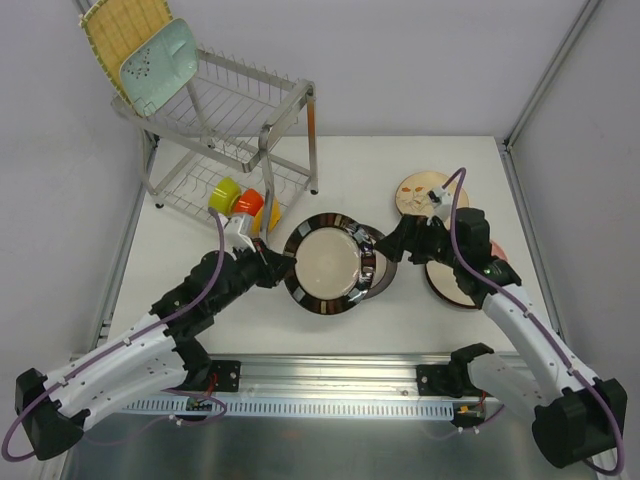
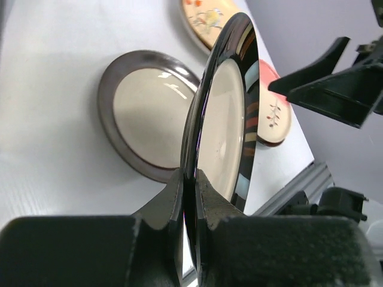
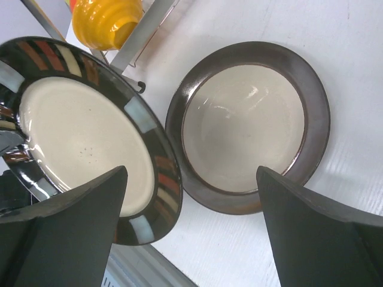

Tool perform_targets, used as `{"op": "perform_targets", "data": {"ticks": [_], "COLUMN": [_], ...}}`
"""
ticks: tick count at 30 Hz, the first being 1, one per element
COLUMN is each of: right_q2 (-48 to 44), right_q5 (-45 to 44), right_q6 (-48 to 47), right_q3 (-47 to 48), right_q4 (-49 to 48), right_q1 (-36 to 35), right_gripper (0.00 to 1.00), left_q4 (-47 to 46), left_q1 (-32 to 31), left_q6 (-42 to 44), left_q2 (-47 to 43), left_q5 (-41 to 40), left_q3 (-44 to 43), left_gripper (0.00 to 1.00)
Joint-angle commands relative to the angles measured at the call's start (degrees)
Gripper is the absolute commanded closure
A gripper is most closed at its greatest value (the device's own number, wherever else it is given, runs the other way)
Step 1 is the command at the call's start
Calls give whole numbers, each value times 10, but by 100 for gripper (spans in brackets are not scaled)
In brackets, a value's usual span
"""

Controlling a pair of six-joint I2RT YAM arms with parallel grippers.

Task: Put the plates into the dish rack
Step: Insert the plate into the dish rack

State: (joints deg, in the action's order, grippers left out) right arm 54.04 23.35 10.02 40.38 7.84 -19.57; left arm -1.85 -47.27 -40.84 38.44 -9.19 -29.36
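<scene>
My left gripper (image 1: 280, 268) (image 2: 191, 186) is shut on the left rim of a round dark-rimmed cream plate (image 1: 325, 263) (image 2: 224, 125) and holds it tilted above the table. A brown-rimmed cream plate (image 1: 377, 268) (image 2: 143, 113) (image 3: 251, 122) lies flat beneath and to its right. My right gripper (image 1: 392, 245) (image 3: 191, 173) is open and empty, just right of the held plate (image 3: 78, 143), above the brown-rimmed one. A cream floral plate (image 1: 420, 190) (image 2: 206, 17) and a red-rimmed plate (image 1: 455, 282) (image 2: 273, 115) lie at the right. The dish rack (image 1: 235, 110) holds a yellow square plate (image 1: 122, 35) and a teal plate (image 1: 160, 65).
Small green (image 1: 225, 193), orange (image 1: 250, 203) and yellow (image 1: 270, 216) (image 3: 105, 24) bowls sit on the rack's lower tier, close behind my left wrist. A rack leg (image 3: 146, 33) stands near the held plate. The metal rail (image 1: 330, 385) runs along the near edge.
</scene>
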Motion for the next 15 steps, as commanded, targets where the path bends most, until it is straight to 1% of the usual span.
{"op": "perform_targets", "data": {"ticks": [1, 5, 6, 7, 9, 10, 15], "right_q2": [-51, -105, -131, -145, -174, -201, -277], "right_q5": [-19, -50, -67, -75, -96, -103, -165], "right_q6": [-12, -27, -32, -35, -45, -48, -69], "right_q3": [24, 38, 42, 44, 44, 44, 39], "right_q4": [40, 79, 91, 96, 102, 104, 110], "right_q1": [4, 5, 4, 4, 5, 5, 5], "right_gripper": [6, 6, 6, 6, 6, 6, 6], "left_q4": [-165, -165, -165, -163, -157, -151, -130], "left_q1": [-3, -3, -3, -3, -3, -3, -3], "left_q6": [75, 134, 146, 173, 202, 228, 320], "left_q2": [-1, 23, 35, 39, 58, 64, 108], "left_q5": [82, 116, 121, 130, 137, 143, 160], "left_q3": [-88, -139, -150, -173, -198, -226, -322], "left_gripper": [100, 100, 100, 100, 100, 100, 100]}}
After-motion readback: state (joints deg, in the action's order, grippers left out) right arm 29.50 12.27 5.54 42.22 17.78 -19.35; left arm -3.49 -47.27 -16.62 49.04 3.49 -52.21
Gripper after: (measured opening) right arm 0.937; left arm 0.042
